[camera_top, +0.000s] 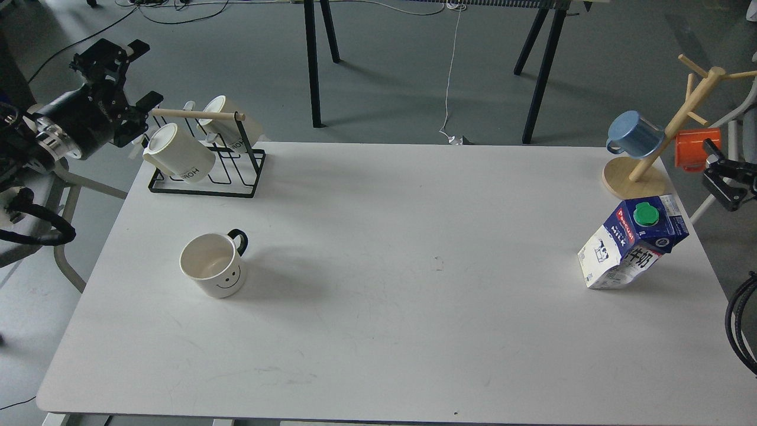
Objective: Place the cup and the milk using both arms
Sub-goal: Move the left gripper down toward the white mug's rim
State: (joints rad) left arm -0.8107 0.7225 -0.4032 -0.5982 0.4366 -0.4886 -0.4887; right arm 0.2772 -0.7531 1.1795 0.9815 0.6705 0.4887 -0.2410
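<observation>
- The left gripper (112, 56) hangs off the table's far-left corner, raised above the floor and holding nothing; its dark fingers run together from here, so I cannot tell whether they are spread or pressed together.
- The right gripper (722, 177) pokes in at the right edge, just beside the orange mug, also empty; too little of it shows to tell how its fingers stand.
- I judge both arms are parked wide to leave the table (378, 331) unobstructed before any reach.
- The cup (214, 264) stands upright on the left half, mouth up, handle toward the far side, nearest the left arm.
- The milk (631, 242) stands on the right half near the table's edge, nearest the right arm: one item per arm, it seems.
- Count: one smiley cup, one carton, two cream mugs (177, 155) tilted on the wire rack (204, 190), and one blue mug (634, 134) plus one orange mug (693, 148) on the wooden mug tree (628, 177).
</observation>
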